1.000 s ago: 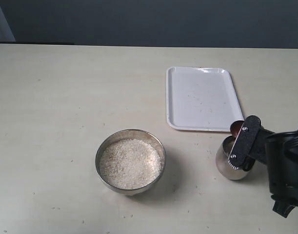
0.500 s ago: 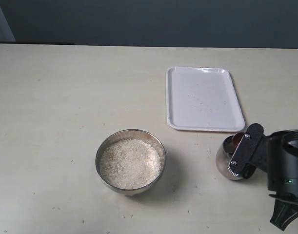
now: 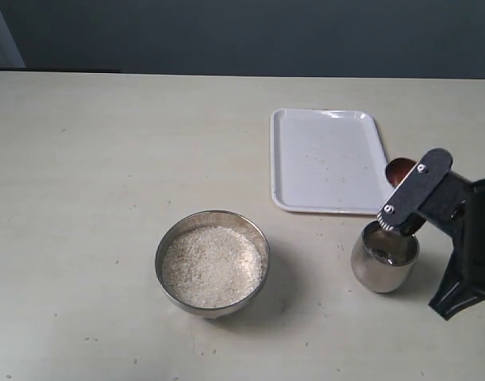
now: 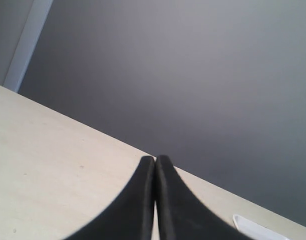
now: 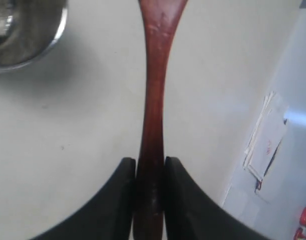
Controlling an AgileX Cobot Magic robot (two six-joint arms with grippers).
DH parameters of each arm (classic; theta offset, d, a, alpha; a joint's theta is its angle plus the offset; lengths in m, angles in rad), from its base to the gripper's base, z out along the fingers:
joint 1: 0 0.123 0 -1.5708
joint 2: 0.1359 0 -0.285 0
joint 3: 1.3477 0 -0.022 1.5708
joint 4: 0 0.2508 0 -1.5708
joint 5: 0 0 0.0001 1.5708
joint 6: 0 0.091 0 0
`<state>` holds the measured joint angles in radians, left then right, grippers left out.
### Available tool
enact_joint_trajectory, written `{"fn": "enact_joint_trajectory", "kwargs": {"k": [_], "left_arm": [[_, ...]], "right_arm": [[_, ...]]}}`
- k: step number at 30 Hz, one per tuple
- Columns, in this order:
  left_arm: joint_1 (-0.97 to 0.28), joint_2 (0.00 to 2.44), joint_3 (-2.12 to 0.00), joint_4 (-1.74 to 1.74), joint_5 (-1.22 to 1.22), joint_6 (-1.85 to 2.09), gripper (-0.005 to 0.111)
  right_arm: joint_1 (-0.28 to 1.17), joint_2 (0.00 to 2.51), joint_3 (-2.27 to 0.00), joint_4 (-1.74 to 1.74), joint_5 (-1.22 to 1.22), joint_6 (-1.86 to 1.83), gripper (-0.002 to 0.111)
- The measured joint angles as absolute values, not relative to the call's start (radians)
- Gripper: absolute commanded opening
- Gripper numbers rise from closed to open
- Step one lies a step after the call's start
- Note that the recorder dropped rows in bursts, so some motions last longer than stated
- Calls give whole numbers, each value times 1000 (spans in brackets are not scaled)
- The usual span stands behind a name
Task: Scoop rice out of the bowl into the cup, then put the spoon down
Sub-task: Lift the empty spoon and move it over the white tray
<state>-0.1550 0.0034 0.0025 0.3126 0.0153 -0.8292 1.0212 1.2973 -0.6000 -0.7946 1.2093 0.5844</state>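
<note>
**A:** Where's the spoon?

**B:** The spoon (image 5: 155, 100) is in the right claw (image 5: 149, 167), which pinches the thin handle between its two fingers. The long axis runs straight out ahead of the claw. The head is beyond the tips and up off the bench (image 3: 107, 159).

**A:** And the cup?

**B:** The cup (image 3: 383, 262) stands just below the claw, a little to one side of the handle's line. The head reaches past the cup's rim, towards the near edge of the white tray (image 3: 329, 159). Something pale lies inside the cup, but I can't tell how much. I can't tell whether the head carries any grains either.

**A:** What does the next move turn on?

**B:** Direction, I'd say. The bowl (image 3: 159, 254), full of rice (image 3: 213, 266), lies well apart from this claw, off towards the other arm's side. Another scoop would mean swinging across with the head leading. Setting the spoon down would need the handle brought level, with bare bench close beside the claw.

**A:** Could the left claw help?

**B:** The left claw (image 4: 155, 200) is pressed together with nothing in it and points across the bench. It doesn't show in the wide view, so the right one does the job.
</note>
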Motion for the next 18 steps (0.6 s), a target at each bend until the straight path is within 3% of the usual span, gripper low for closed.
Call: {"fn": "enact_joint_trajectory", "kwargs": {"k": [9,18], "left_arm": [[-155,3,3,313,15,-829,0],[-155,3,3,313,15,-829,0]], "right_arm": [[749,1301,-723,-801,925,568,-1],[508,1464,-917,-577,596,299,-1]]}}
